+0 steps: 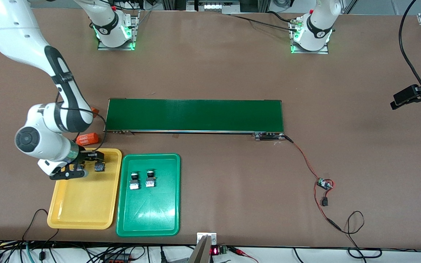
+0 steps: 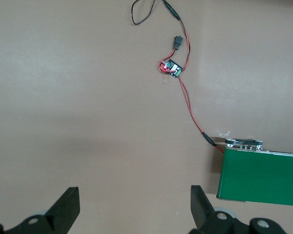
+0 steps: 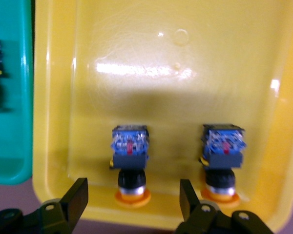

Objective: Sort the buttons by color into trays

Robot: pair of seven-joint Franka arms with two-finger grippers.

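Buttons: two yellow-capped black switches point(image 3: 130, 163) lie in the shallow yellow plastic tray point(image 1: 86, 204), matching its colour | right gripper point(image 3: 132, 202) spread around one, seemingly just let go | left gripper point(image 2: 134, 207) open, waiting aside.

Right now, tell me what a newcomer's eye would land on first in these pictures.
First, the yellow tray and green tray side by side, nearer the front camera than the long dark-green conveyor belt. Next, the right gripper over the yellow tray, fingers open around one of two yellow-capped buttons lying there. Two more buttons lie in the green tray, while the left gripper waits open above bare table.
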